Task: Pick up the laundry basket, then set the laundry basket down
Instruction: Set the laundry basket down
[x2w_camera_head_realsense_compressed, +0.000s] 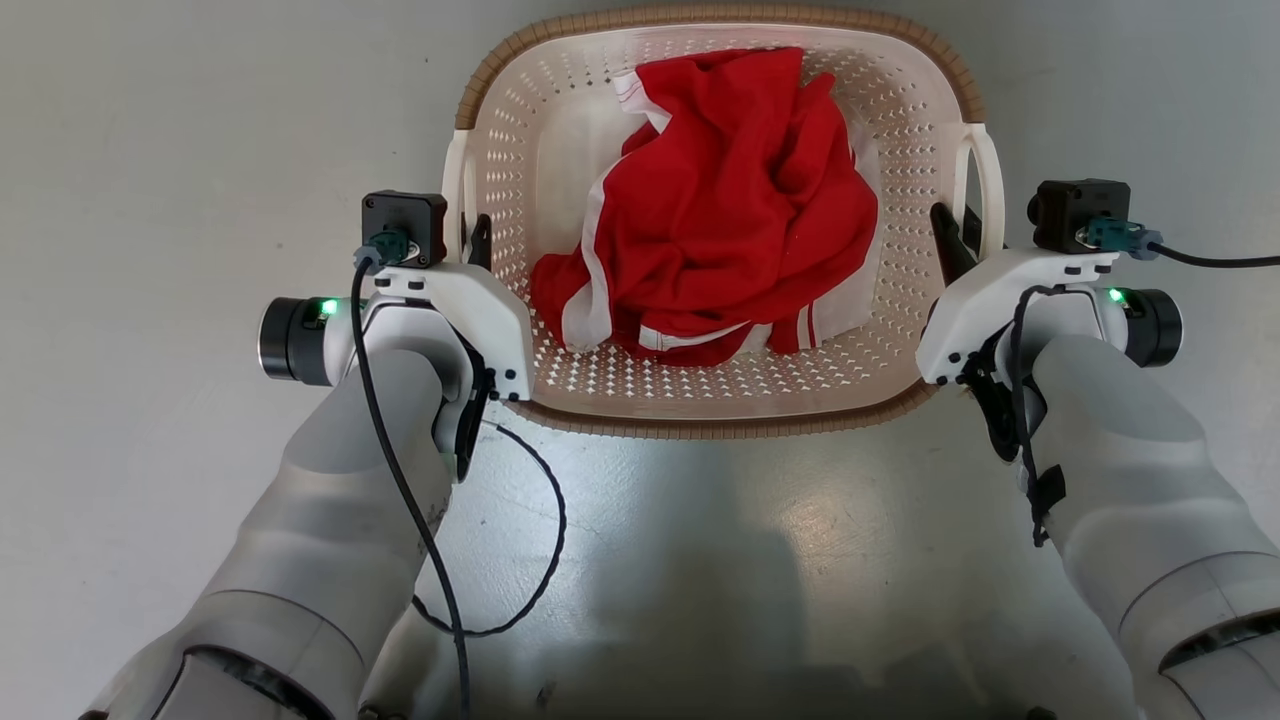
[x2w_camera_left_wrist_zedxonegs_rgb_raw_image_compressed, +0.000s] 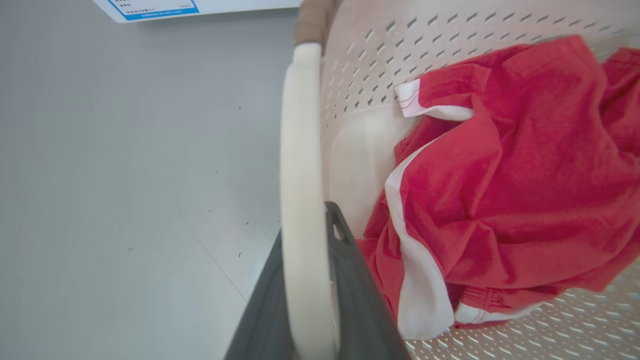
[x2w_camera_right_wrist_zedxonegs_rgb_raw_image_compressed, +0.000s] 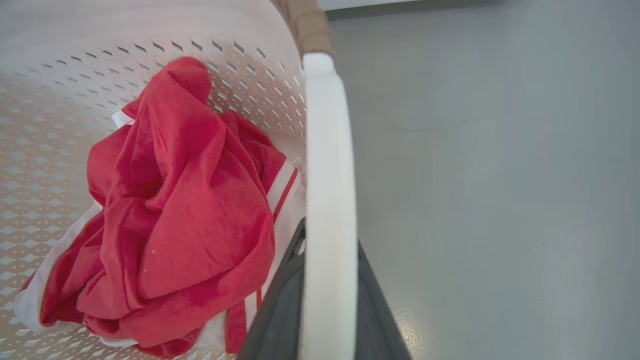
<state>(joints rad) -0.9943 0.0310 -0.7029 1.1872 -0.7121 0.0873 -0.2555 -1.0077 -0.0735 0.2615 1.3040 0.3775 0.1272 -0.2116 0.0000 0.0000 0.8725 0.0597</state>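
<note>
laundry basket (x2w_camera_head_realsense_compressed: 720, 426) is held between both grippers, red garment (x2w_camera_head_realsense_compressed: 720, 200) inside | left gripper (x2w_camera_head_realsense_compressed: 472, 232) is clamped on left loop handle (x2w_camera_left_wrist_zedxonegs_rgb_raw_image_compressed: 300, 150) | right gripper (x2w_camera_head_realsense_compressed: 958, 232) is clamped on right loop handle (x2w_camera_right_wrist_zedxonegs_rgb_raw_image_compressed: 327, 150)

Bright even light, soft glare on floor (x2w_camera_head_realsense_compressed: 830, 530).

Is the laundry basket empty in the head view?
No, a crumpled red garment with white trim lies inside the laundry basket, covering much of its floor.
</note>
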